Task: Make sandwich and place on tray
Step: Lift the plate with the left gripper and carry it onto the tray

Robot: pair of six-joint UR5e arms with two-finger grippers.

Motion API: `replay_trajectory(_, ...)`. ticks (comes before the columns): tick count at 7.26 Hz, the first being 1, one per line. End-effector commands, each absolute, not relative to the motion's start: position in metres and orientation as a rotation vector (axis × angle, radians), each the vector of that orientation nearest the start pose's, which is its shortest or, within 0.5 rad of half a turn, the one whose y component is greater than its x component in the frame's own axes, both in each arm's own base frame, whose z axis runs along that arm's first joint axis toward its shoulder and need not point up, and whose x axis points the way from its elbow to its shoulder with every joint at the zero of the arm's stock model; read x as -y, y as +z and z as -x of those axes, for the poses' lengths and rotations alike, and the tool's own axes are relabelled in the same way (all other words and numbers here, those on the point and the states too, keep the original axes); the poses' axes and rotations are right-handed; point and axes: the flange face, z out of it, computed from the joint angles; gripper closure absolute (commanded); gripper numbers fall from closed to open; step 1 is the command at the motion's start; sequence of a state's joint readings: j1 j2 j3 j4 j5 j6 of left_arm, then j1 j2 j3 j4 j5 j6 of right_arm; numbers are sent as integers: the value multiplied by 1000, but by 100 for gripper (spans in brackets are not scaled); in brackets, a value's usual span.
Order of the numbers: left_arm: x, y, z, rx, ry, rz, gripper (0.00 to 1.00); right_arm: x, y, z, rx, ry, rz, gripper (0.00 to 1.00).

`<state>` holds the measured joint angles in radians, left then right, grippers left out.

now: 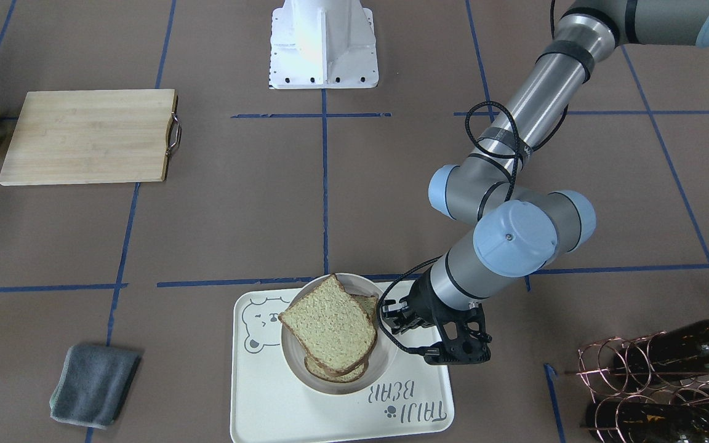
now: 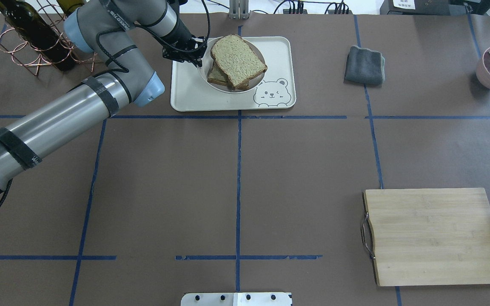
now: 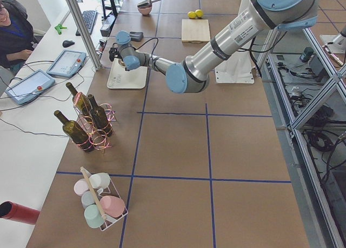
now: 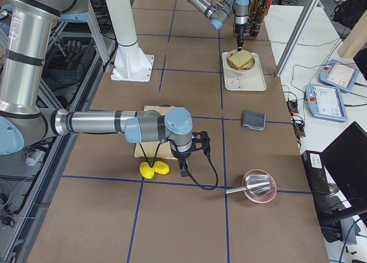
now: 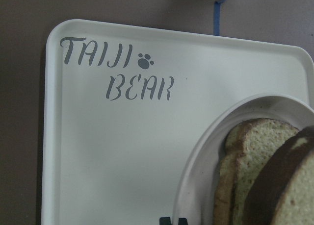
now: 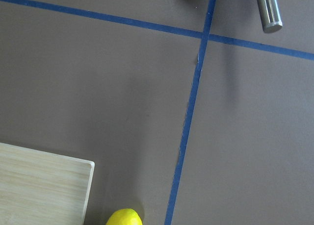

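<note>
Two slices make up the sandwich (image 1: 330,329), stacked on a white plate (image 1: 357,280) held above the tray (image 1: 268,406), front-facing view. Left wrist view: left gripper (image 5: 174,221) nearly closed, pinching the plate rim. Right side view: the fingers of the right gripper (image 4: 183,171) are wide open.

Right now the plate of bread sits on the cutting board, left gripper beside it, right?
No: the plate of bread is held above the tray, not the cutting board, as the overhead view shows. The left gripper is beside it.
</note>
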<state>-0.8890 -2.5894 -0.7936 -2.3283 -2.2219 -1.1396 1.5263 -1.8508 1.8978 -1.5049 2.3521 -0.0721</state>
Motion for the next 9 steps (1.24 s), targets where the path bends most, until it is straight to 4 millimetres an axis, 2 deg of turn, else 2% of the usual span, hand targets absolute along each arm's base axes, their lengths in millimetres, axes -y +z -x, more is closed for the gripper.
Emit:
replay_trajectory(1, 729, 275, -497, -1126, -81, -127, 100, 384, 612, -46, 781, -155, -119, 0)
replay_trajectory(4, 733, 285, -501, -1111, -97, -168, 100, 384, 610, -46, 782, -156, -121, 0)
replay_trajectory(5, 735, 283, -500, -1109, -102, -175, 90, 384, 610, -46, 784, -156, -121, 0)
replay_trajectory(6, 737, 286, -500, -1095, -115, -190, 72, 384, 610, -46, 784, -156, -120, 0)
replay_trajectory(7, 737, 285, -502, -1094, -116, -194, 48, 384, 610, -46, 784, -156, -121, 0)
replay_trajectory(8, 737, 282, -503, -1097, -111, -197, 37, 384, 610, -46, 784, -156, -121, 0)
replay_trajectory(9, 737, 279, -502, -1100, -108, -202, 0, 384, 610, -46, 785, -156, -120, 0)
